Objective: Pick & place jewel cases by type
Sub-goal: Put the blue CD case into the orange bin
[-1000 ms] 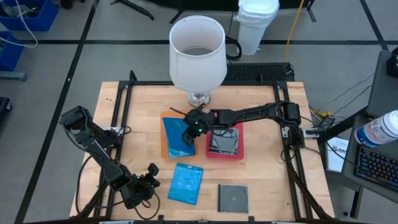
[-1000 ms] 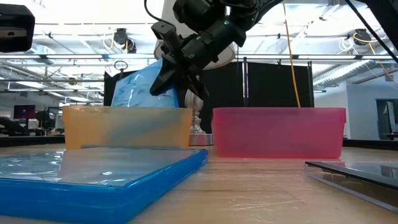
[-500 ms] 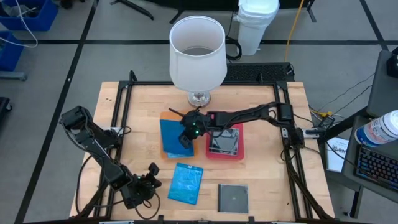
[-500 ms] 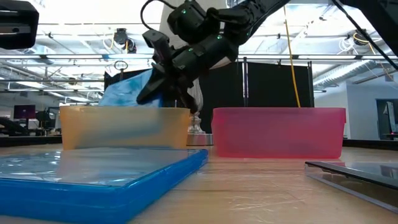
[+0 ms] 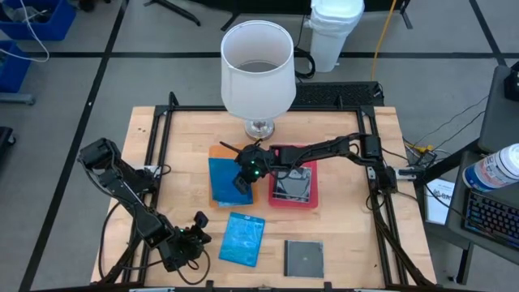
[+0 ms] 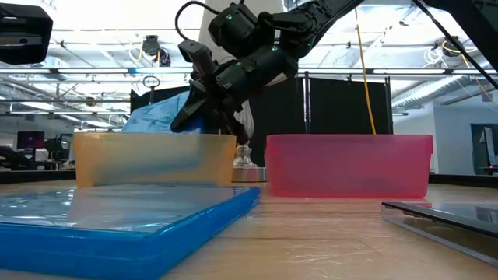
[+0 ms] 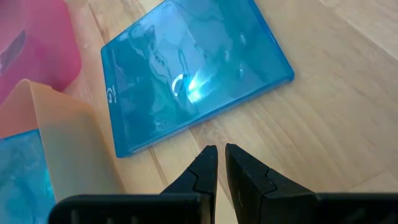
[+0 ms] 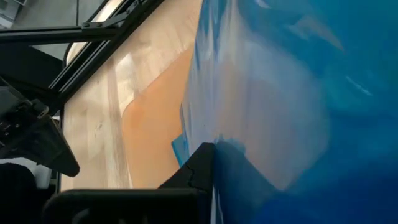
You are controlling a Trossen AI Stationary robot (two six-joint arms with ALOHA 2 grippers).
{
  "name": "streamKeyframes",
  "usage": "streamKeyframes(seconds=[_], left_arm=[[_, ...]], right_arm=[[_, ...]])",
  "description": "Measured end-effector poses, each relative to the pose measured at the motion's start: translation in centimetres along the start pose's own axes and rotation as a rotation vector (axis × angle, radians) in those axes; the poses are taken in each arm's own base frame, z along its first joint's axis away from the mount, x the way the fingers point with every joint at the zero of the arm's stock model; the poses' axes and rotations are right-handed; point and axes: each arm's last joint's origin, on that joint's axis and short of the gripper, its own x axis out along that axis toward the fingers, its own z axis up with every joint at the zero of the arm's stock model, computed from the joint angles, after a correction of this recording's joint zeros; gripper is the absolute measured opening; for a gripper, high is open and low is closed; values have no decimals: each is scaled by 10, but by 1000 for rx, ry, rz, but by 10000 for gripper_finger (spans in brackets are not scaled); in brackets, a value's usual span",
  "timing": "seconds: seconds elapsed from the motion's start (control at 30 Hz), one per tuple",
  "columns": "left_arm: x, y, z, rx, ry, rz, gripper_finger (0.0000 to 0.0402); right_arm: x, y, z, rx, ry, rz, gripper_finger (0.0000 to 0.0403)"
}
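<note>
Nearest the table's front edge, a dark grey jewel case (image 5: 303, 258) lies flat on the wood, and just beside it a blue jewel case (image 5: 243, 238) lies flat too, slightly turned. The left gripper (image 5: 197, 235) waits just beside that blue case, low over the bare wood; in the left wrist view its fingers (image 7: 205, 168) stand almost together with only a thin slit between them and nothing in it.

Farther back sit the two trays, side by side with a small gap between them. The red tray (image 5: 312, 198) holds a dark case (image 5: 292, 184). The orange tray (image 5: 213, 199) holds another blue case (image 5: 223, 178), tilted, its upper edge rising above the tray's wall in the low view. The right gripper (image 5: 243, 180) reaches over the orange tray and is on this case; from the right wrist view the blue plastic lies against its finger (image 8: 202, 168), and it looks still pinched, though the grip may be loosening.

Behind the trays stands a white lamp (image 5: 258, 69).
</note>
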Motion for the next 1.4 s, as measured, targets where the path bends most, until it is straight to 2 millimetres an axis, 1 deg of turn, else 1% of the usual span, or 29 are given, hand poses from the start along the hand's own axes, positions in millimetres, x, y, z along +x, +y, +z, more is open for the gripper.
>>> streamKeyframes(seconds=[0.3,0.43,0.53,0.67,0.87,0.97,1.1,1.23,1.4], left_arm=[[0,0,0,-2,0,-1,42],[0,0,0,-4,0,-1,42],[0,0,0,-4,1,-1,42],[0,0,0,-3,1,-1,42],[0,0,0,-3,2,-3,42],[0,0,0,-3,1,-3,42],[0,0,0,-3,1,-3,42],[0,0,0,-3,0,-3,42],[0,0,0,-1,-2,-3,42]], right_arm=[[1,-6,-5,70,49,-42,106],[0,-7,-7,78,70,-58,125],[0,-7,-7,78,71,-58,129],[-7,-3,-4,71,61,-52,129],[-27,13,0,40,51,-36,130],[-29,17,-1,31,47,-28,130],[-28,17,-4,62,76,-42,130],[-30,10,-11,92,145,-101,130],[-31,5,-9,118,156,-119,130]])
